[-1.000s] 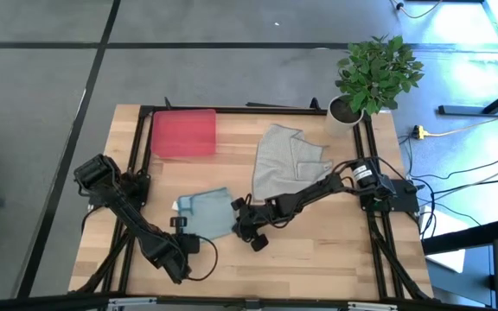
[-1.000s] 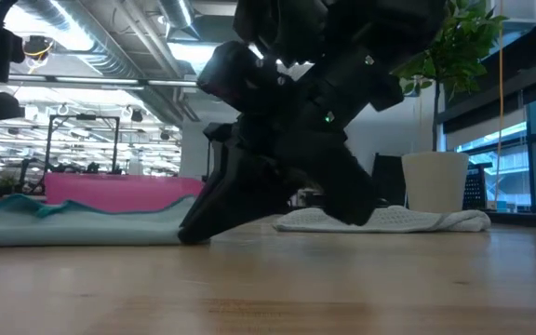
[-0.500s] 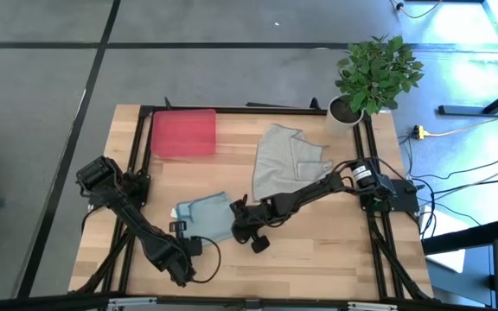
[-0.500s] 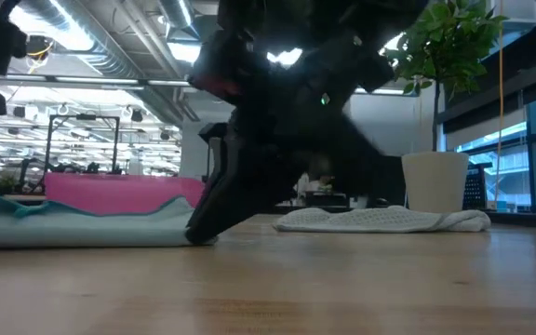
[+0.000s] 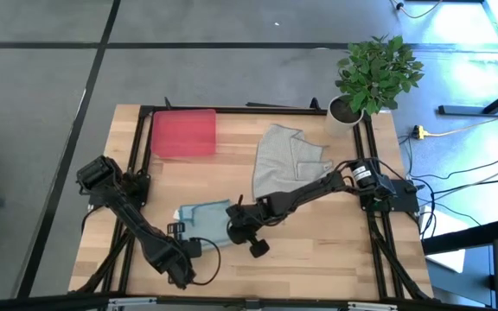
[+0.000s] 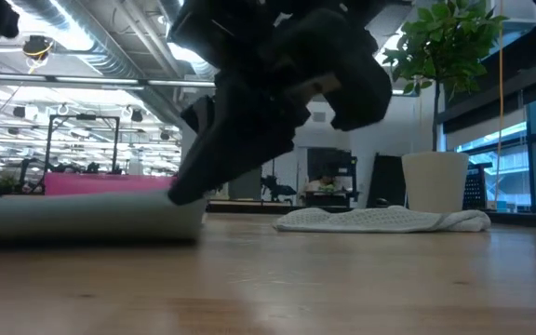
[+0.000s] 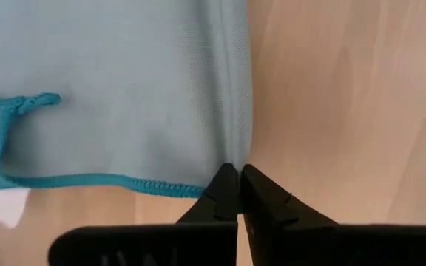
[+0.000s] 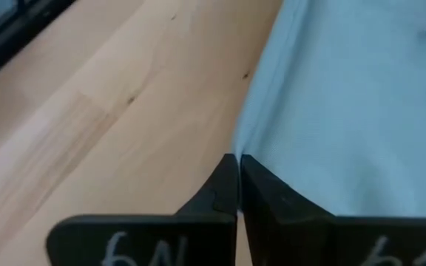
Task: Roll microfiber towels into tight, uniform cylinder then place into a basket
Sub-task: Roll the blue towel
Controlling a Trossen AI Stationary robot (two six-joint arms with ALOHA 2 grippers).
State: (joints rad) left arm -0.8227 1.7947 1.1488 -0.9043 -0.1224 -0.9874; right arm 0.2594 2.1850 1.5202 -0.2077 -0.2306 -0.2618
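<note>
- Blue towel [image 5: 204, 219]: lies partly folded on the table [image 5: 318, 250], near the front, between the two grippers.
- Left gripper [image 7: 233, 171]: fingers pressed together, pinching the towel's folded edge at its teal-stitched hem.
- Right gripper [image 8: 236, 161]: fingers pressed together, pinching the folded edge at the towel's opposite end.
- Grey towel [image 5: 285, 158]: lies crumpled toward the back of the table, apart from both grippers.
- Basket [image 5: 183, 133]: stands at the back left of the table, well apart from the blue towel.
- Plant [image 5: 375, 72]: stands at the back right corner.
</note>
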